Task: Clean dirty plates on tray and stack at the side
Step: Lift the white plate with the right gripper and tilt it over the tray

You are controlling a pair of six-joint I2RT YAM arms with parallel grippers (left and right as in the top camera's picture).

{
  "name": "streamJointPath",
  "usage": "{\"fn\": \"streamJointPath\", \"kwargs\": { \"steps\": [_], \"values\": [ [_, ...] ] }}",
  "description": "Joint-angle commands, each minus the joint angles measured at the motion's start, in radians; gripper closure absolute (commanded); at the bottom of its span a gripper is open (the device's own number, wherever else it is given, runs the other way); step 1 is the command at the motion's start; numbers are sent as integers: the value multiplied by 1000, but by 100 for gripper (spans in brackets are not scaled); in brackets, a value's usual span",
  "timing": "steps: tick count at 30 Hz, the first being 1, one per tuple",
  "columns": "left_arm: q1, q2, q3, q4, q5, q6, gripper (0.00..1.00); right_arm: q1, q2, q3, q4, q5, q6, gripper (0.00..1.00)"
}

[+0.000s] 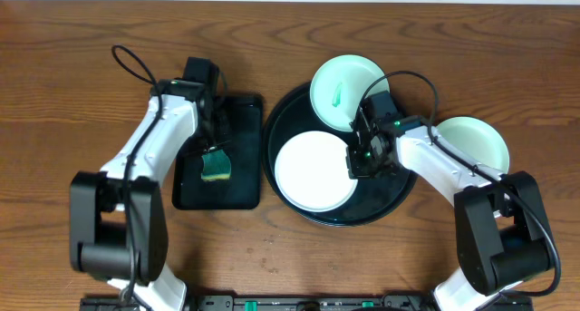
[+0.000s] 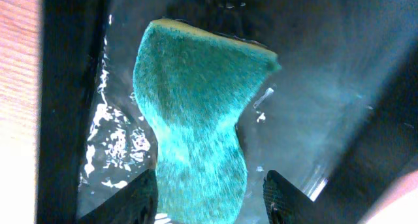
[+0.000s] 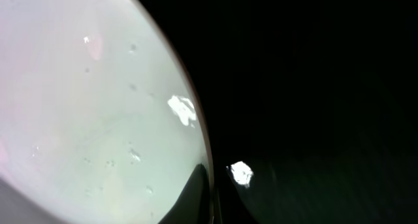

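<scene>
Plain brown wooden desk here, nothing fancy. Our left end effector is open above the green sponge, hanging over the wet rectangular black tray. Our right end effector sits at the right edge of the white plate inside the round black tray; it's pinching the rim. Further out, a smeared mint plate rests on the tray's far rim. The other mint plate sits on the desk just right of the tray, looking clean. We reckon one down, two to go, no stack yet.
</scene>
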State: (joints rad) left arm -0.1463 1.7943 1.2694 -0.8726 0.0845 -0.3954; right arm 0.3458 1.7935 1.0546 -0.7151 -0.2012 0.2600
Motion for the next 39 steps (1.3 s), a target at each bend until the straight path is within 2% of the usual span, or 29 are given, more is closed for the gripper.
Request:
{"fn": "streamJointPath", "kwargs": {
  "steps": [1, 3, 6, 10, 14, 18, 20, 23, 28, 39],
  "values": [
    [6, -113, 26, -24, 17, 10, 44, 19, -6, 100, -70, 100, -23, 99],
    [6, -187, 31, -35, 17, 11, 43, 38, -12, 165, -120, 100, -59, 99],
    [6, -320, 31, -47, 16, 11, 34, 72, -13, 266, -179, 109, -85, 99],
    [6, -484, 31, -63, 16, 10, 26, 121, -13, 372, -185, 123, -85, 99],
    [6, -617, 31, -75, 16, 10, 22, 176, -13, 436, -117, 138, -85, 99],
    [6, -710, 31, -80, 16, 10, 20, 250, -10, 443, 38, 153, -85, 99],
    [6, -739, 31, -80, 16, 10, 21, 288, -1, 442, 115, 197, -85, 99],
    [6, -759, 31, -80, 16, 10, 20, 350, 21, 441, 211, 377, -85, 99],
    [6, -761, 31, -80, 16, 10, 20, 429, 31, 441, 307, 568, -132, 99],
    [6, -754, 31, -80, 16, 10, 20, 547, 30, 441, 333, 798, -229, 99]
  ]
}}
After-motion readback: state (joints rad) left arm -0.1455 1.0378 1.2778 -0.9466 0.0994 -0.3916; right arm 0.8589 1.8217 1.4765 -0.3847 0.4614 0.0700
